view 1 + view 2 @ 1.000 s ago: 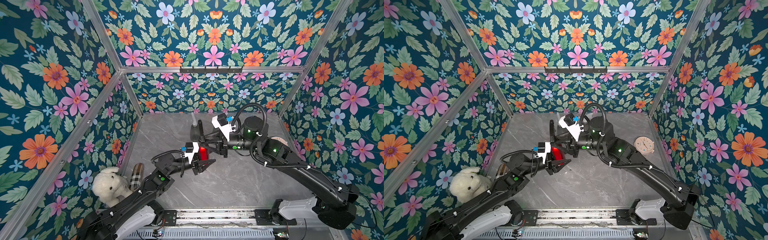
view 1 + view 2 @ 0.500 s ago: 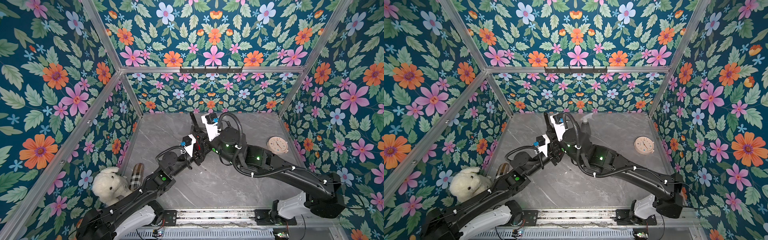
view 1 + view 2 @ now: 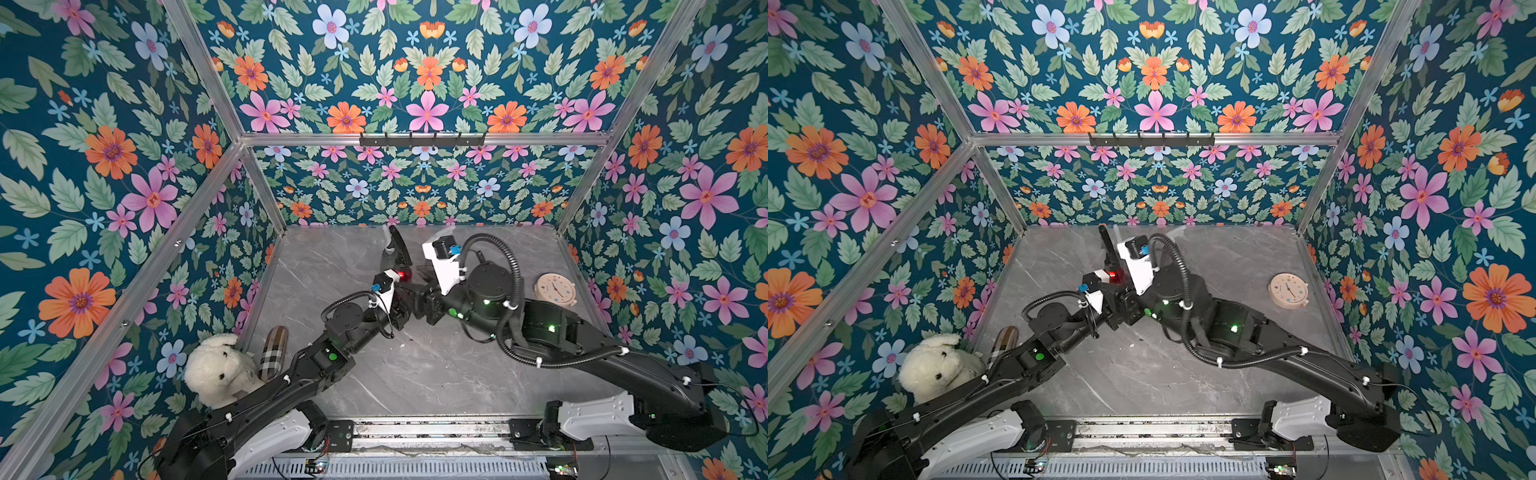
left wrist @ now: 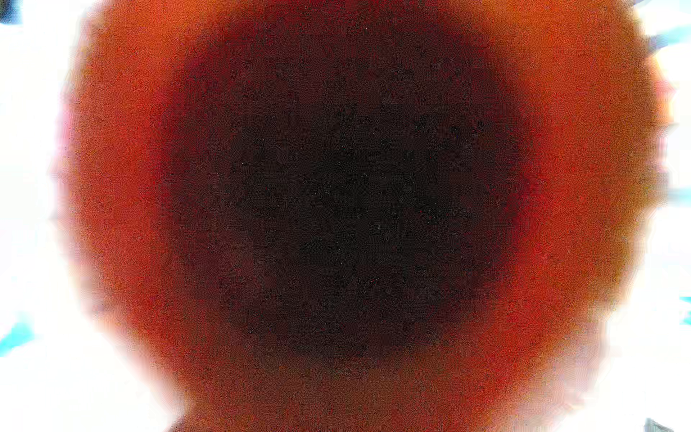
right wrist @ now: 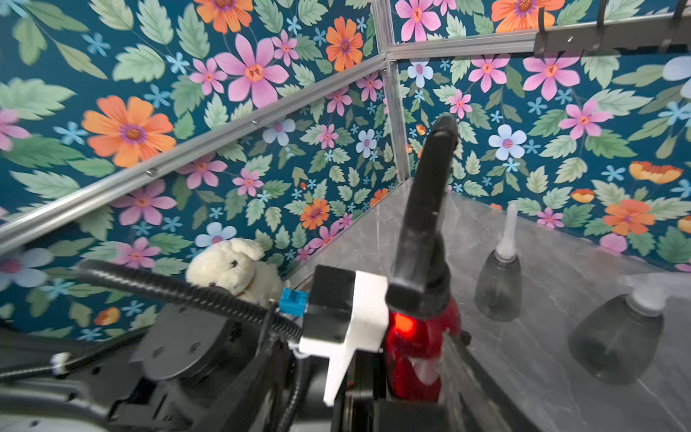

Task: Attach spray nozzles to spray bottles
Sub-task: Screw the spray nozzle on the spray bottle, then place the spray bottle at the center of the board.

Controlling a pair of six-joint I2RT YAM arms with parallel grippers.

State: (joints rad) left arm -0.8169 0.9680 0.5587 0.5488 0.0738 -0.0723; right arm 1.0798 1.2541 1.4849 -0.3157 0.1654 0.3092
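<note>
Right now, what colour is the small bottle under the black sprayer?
The small bottle is shiny red, clearest in the right wrist view.

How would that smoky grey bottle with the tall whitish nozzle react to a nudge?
The grey bottle shows no liquid, so it is probably light and slides easily. Its wide base should resist tipping, though the tall whitish nozzle may make it wobble.

A robot-lab test booth. Floral wallpaper panels [image 3: 428, 83] in an aluminium frame [image 3: 291, 139] enclose a marble-look tabletop [image 3: 415, 374]; mounting rail [image 3: 436, 432] at six o'clock.
</note>
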